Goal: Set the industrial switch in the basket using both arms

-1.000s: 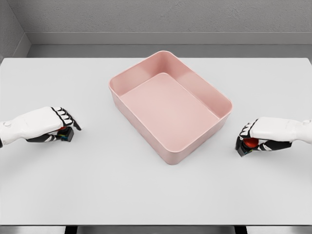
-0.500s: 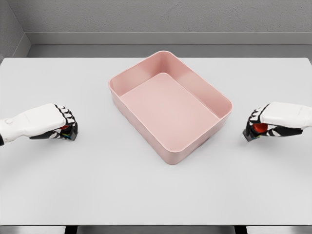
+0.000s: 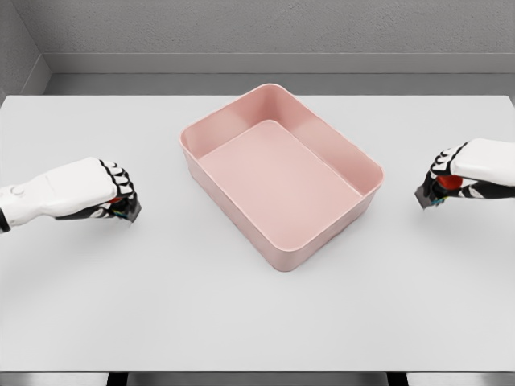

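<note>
Basket: you see a pink rectangular basket [image 3: 282, 173] near the middle of the white worktop [image 3: 257, 305], turned at an angle to the worktop's edges, nothing inside it.
Left hand: your left hand [image 3: 88, 191] sits near the worktop's left edge, well apart from the basket, its fingers [image 3: 121, 183] clenched around a small dark industrial switch [image 3: 122, 209] with red on it.
Left switch: only a corner shows beneath the knuckles, so you cannot tell whether it touches the worktop.
Right hand: your right hand [image 3: 471, 170] is at the worktop's right edge, fingers wrapped around a second industrial switch [image 3: 438, 190], dark with a red button.
Right switch: it peeks out below the curled fingers, on the side facing the basket, clear of the basket's wall.
</note>
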You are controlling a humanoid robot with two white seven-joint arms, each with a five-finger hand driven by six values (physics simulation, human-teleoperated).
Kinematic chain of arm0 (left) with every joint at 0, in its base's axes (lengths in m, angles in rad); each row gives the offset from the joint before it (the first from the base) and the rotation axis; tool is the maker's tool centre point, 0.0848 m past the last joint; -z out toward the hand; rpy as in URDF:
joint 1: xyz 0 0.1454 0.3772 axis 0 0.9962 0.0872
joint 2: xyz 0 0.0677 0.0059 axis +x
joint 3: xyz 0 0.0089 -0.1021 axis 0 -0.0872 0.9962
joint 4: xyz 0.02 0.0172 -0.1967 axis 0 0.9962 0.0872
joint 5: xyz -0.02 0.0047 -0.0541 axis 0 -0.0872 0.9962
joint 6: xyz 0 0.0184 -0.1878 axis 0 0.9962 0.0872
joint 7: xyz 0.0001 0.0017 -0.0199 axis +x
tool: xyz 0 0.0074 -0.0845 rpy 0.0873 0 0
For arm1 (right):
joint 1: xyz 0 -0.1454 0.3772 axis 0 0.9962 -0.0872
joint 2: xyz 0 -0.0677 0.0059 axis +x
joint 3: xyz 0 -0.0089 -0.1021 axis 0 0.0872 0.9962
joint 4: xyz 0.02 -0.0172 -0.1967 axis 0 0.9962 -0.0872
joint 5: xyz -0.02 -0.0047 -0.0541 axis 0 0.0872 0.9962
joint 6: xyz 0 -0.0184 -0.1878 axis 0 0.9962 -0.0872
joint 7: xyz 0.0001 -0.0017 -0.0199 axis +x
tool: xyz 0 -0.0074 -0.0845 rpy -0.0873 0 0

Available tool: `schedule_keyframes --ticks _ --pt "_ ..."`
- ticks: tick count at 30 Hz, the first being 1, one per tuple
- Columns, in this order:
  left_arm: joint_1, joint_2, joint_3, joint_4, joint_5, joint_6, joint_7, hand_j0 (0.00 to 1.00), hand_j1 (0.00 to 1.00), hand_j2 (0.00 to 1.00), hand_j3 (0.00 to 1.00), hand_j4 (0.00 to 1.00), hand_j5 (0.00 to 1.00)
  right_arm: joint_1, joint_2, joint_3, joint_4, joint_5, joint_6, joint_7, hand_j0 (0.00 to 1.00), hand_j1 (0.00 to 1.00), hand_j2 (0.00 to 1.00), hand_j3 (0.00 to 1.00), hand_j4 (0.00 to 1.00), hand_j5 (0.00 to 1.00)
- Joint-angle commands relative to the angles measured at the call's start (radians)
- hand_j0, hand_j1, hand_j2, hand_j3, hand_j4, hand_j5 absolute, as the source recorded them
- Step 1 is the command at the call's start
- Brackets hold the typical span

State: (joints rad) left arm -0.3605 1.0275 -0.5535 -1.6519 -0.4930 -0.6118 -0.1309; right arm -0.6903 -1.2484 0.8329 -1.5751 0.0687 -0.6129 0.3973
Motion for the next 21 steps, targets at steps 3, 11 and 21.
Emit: schedule_keyframes --ticks 3,11,21 --pt "-0.021 -0.004 0.004 -0.032 0.007 0.001 -0.001 0.38 0.38 0.38 0.38 0.38 0.38 -0.009 0.0 -0.015 -0.005 -0.006 0.002 0.0 0.51 0.51 0.51 0.51 0.51 0.51" --pt "-0.06 -0.015 0.004 -0.042 0.01 0.001 -0.001 0.38 0.38 0.38 0.38 0.38 0.38 -0.046 0.009 -0.015 -0.023 -0.006 0.002 0.003 0.5 0.5 0.5 0.5 0.5 0.5" --pt "-0.084 -0.05 0.004 -0.061 0.007 0.001 -0.004 0.38 0.38 0.38 0.38 0.38 0.38 -0.069 0.03 -0.015 -0.033 -0.007 0.002 0.003 0.48 0.48 0.48 0.48 0.48 0.48"
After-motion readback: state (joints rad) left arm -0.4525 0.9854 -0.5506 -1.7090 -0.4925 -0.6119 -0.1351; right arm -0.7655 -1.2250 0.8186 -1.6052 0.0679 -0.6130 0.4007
